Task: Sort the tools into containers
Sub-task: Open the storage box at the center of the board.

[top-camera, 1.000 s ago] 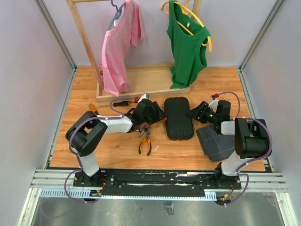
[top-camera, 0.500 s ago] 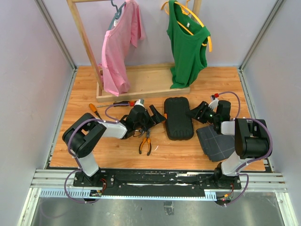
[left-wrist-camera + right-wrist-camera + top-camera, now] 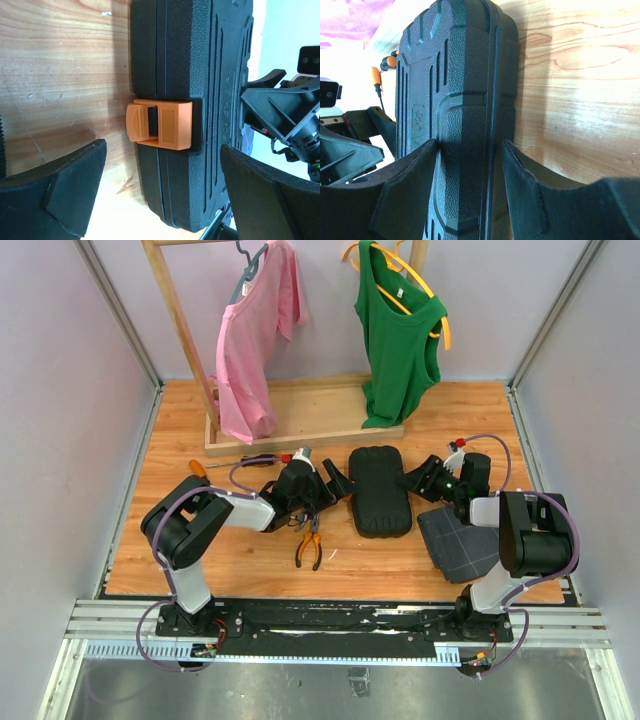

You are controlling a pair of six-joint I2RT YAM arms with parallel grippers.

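The orange latch [image 3: 172, 125] could be missed by the spread left pincer [image 3: 162, 147] if the tool case [image 3: 380, 495], pinched by the right pincer [image 3: 470, 146], gets shoved.

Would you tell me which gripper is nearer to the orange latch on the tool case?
Left. The left gripper hangs open in front of the orange latch, not touching it; the right gripper grips the tool case on its opposite side.
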